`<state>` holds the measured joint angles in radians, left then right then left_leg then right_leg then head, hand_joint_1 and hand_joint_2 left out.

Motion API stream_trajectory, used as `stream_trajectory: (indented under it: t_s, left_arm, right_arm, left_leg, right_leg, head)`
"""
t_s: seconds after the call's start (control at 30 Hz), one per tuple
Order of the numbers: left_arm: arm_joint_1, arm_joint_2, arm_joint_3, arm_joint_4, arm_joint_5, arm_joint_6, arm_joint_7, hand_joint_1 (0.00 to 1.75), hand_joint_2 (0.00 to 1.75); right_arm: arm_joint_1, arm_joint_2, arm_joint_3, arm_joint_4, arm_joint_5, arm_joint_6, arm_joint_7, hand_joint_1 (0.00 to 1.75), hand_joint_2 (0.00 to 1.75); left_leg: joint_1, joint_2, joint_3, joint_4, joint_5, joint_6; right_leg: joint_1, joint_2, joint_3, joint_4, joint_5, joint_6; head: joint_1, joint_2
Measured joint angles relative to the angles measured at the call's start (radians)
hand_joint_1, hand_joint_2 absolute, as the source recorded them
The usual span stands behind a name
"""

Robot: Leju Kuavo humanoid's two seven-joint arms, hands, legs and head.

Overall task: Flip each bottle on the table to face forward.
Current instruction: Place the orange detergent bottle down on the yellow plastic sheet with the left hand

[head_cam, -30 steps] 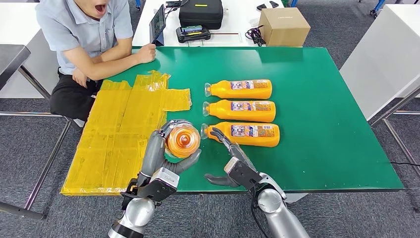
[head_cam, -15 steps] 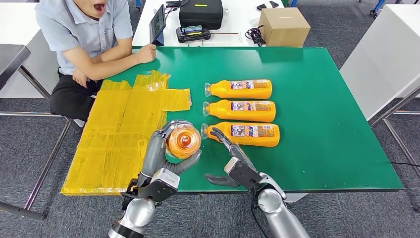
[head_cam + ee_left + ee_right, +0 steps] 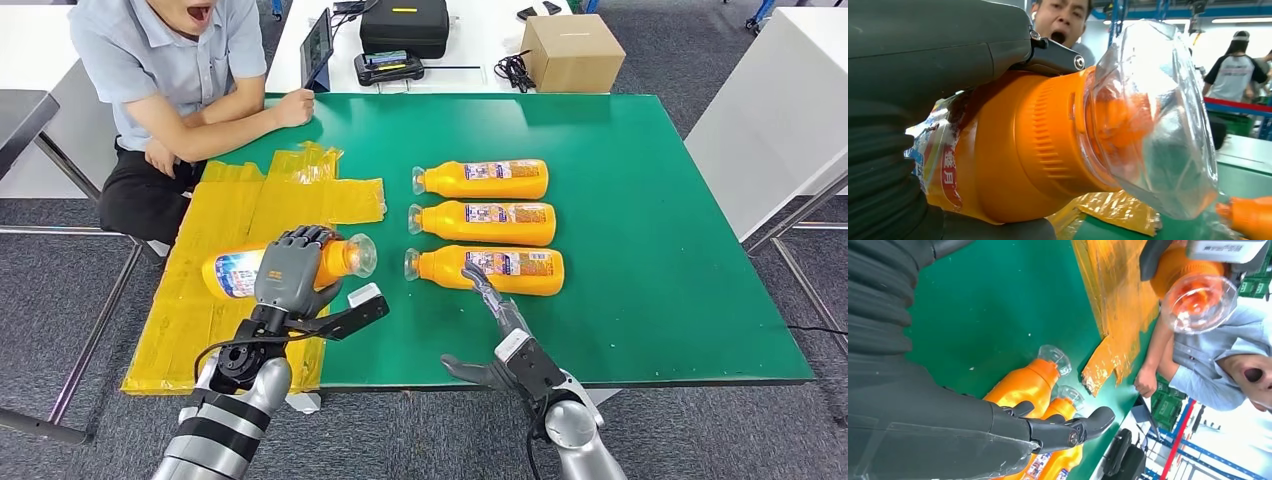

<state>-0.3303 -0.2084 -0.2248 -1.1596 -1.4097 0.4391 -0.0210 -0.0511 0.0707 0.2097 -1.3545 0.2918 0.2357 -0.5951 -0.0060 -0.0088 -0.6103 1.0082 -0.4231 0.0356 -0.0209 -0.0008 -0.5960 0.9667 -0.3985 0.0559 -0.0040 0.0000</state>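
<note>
Our left hand (image 3: 288,268) grips an orange bottle (image 3: 300,264), now turned sideways over the yellow sheet (image 3: 235,250), label showing; a second ago its cap faced us. Our right hand (image 3: 497,330) hovers open.

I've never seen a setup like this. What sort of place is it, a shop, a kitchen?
Probably a robot lab or test workshop: a green table with identical orange bottles laid in a row, a person watching, and equipment cases on the white table behind.

The bottle labels (image 3: 486,172) carry print too small to read.
</note>
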Motion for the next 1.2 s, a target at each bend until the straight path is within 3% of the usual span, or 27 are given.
stream_trajectory:
  t_s: [0.43, 0.63, 0.9, 1.03, 1.13, 1.2]
  left_arm:
    - [-0.005, 0.005, 0.010, 0.024, 0.001, -0.012, 0.000, 1.75, 1.75]
    - [-0.030, 0.005, 0.032, 0.090, 0.079, -0.077, -0.025, 1.74, 1.75]
    - [-0.101, 0.003, 0.080, 0.245, 0.182, -0.089, -0.102, 1.21, 1.75]
    - [-0.137, 0.008, 0.090, 0.336, 0.124, -0.028, -0.076, 1.19, 1.75]
    - [-0.151, 0.013, 0.095, 0.380, 0.111, -0.014, -0.068, 0.87, 1.75]
    - [-0.156, 0.016, 0.096, 0.401, 0.092, -0.007, -0.057, 1.06, 1.75]
  right_arm:
    - [0.004, 0.004, -0.009, -0.005, 0.005, 0.000, 0.000, 0.00, 1.75]
    - [0.004, 0.006, -0.016, -0.005, 0.009, 0.000, 0.000, 0.00, 1.75]
    - [0.002, 0.014, -0.023, -0.002, 0.012, 0.007, -0.008, 0.00, 1.75]
    - [-0.006, 0.015, -0.025, 0.005, 0.012, 0.008, -0.012, 0.00, 1.75]
    - [-0.009, 0.018, -0.026, 0.009, 0.011, 0.008, -0.013, 0.00, 1.75]
    - [-0.010, 0.019, -0.026, 0.012, 0.011, 0.008, -0.013, 0.00, 1.75]
  left_leg:
    - [0.000, 0.000, 0.000, 0.000, 0.000, 0.000]
    - [0.000, 0.000, 0.000, 0.000, 0.000, 0.000]
    - [0.000, 0.000, 0.001, 0.000, 0.000, 0.000]
    - [0.000, 0.000, 0.002, 0.000, 0.000, 0.000]
    - [0.000, 0.000, 0.002, 0.000, 0.001, -0.001]
    - [0.000, 0.000, 0.002, 0.000, 0.001, -0.001]
  right_leg:
    - [0.000, 0.000, 0.000, 0.000, 0.000, 0.000]
    - [0.000, 0.000, 0.000, 0.000, 0.000, 0.000]
    - [0.000, 0.000, 0.001, 0.000, 0.000, 0.000]
    - [0.000, 0.000, 0.002, 0.000, 0.000, 0.000]
    - [0.000, 0.000, 0.002, 0.001, 0.000, 0.000]
    - [0.000, 0.000, 0.002, 0.001, 0.000, 0.000]
  head:
    - [0.000, 0.000]
    - [0.000, 0.000]
    - [0.000, 0.000]
    - [0.000, 0.000]
    - [0.000, 0.000]
    - [0.000, 0.000]
